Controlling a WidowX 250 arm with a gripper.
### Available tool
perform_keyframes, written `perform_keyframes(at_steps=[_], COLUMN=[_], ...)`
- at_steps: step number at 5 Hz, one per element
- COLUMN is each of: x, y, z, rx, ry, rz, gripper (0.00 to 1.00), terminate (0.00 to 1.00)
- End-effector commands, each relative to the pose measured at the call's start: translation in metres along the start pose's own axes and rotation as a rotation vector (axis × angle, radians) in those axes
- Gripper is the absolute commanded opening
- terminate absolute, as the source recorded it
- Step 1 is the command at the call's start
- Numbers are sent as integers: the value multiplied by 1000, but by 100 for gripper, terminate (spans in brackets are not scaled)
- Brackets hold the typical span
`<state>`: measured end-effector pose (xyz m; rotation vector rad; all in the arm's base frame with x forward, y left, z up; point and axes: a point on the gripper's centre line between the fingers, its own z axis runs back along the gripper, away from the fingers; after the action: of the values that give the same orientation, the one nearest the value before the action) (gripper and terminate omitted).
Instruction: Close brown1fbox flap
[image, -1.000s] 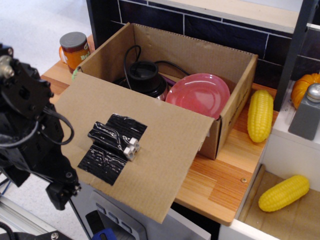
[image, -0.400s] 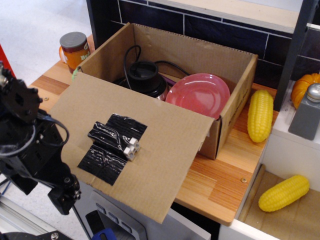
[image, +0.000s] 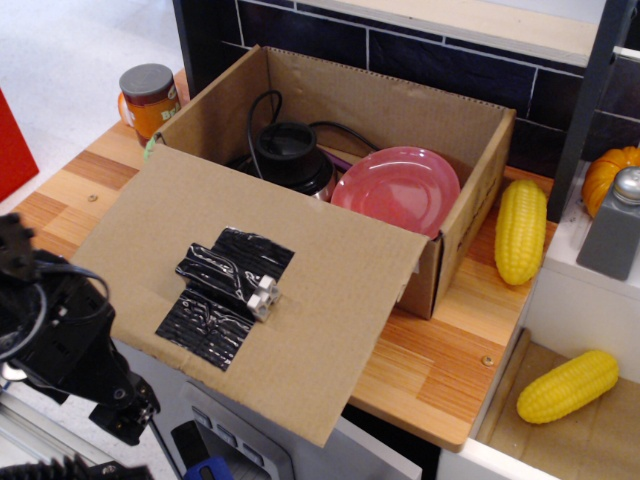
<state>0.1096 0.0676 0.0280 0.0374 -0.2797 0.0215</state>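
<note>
The brown1fbox (image: 470, 215) is a brown cardboard box standing open on the wooden counter. Inside are a pink plate (image: 397, 187) and a black round device with a cable (image: 290, 155). Its flap (image: 330, 300) lies folded out and down toward me, hanging over the counter's front edge. The flap's upper face carries a black tape patch (image: 222, 295) with a small white knob (image: 265, 294). My gripper (image: 125, 415) is black, at the lower left, below and left of the flap's edge and apart from it. Its jaws are not clearly visible.
An orange jar with a grey lid (image: 148, 98) stands left of the box. A yellow corn cob (image: 521, 230) lies right of the box; another (image: 567, 386) lies lower right. A grey shaker (image: 617, 230) and a pumpkin (image: 606, 172) are at the right edge. A red object (image: 12, 150) is at the far left.
My arm has dropped down and to the left, away from the flap's left edge, uncovering more of the flap and counter. The box and flap have not moved.
</note>
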Motion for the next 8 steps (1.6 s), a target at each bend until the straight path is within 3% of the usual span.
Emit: perform_keyframes(at_steps=[1,2,4,7,8], x=[16,24,35,90,117], y=[4,3,2,-1,-1], z=[-4,-3,30,104,115], rx=[9,-17,25,168,205], ry=[-142,-169,-198,-187,-202], rz=[-82,-77,-72,-145,-216], gripper=[100,100,100,100,100], terminate=[0,0,0,0,0])
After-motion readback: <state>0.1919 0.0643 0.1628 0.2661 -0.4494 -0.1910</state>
